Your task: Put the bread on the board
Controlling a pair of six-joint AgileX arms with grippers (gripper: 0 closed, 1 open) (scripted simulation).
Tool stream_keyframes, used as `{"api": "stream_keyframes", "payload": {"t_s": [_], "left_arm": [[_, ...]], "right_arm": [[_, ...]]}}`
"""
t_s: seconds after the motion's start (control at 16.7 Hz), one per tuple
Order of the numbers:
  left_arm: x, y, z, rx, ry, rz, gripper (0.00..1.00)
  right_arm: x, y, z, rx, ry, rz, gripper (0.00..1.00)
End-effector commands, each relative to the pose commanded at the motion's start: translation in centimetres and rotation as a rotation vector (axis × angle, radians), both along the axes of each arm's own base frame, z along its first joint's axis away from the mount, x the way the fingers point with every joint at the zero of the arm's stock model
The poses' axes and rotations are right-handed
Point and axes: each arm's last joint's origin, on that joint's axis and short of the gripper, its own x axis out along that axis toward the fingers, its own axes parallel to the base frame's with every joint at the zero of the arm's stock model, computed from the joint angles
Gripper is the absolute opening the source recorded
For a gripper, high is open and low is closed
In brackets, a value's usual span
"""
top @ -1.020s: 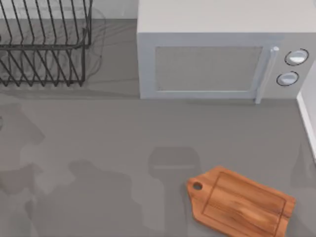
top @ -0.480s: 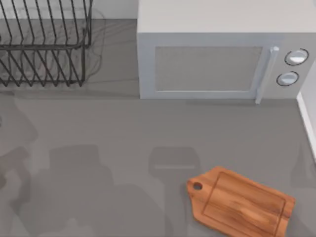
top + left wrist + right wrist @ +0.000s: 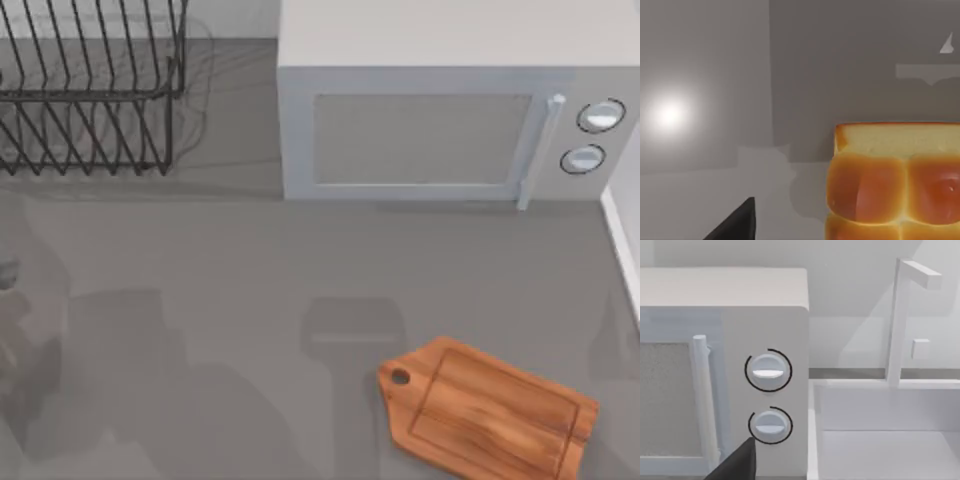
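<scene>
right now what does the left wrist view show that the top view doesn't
The left wrist view has the bread lying on the grey table, with a dark fingertip of the left gripper at the picture's edge. The top view has the board at the table's near right, a microwave behind it and a wire rack at far left. Both share the grey table.
</scene>
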Motion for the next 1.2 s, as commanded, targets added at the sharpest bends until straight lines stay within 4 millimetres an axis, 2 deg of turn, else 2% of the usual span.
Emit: {"api": "stream_keyframes", "payload": {"t_s": [0.24, 0.48, 1.2], "left_arm": [[-0.2, 0.0, -3.0, -0.001, 0.003, 0.000, 1.00], [-0.2, 0.0, -3.1, -0.001, 0.004, 0.000, 1.00], [-0.2, 0.0, -3.1, -0.001, 0.004, 0.000, 0.10]], "right_arm": [[0.0, 0.0, 0.0, 0.000, 0.000, 0.000, 1.00], [0.0, 0.0, 0.0, 0.000, 0.000, 0.000, 1.00], [0.0, 0.0, 0.0, 0.000, 0.000, 0.000, 1.00]]}}
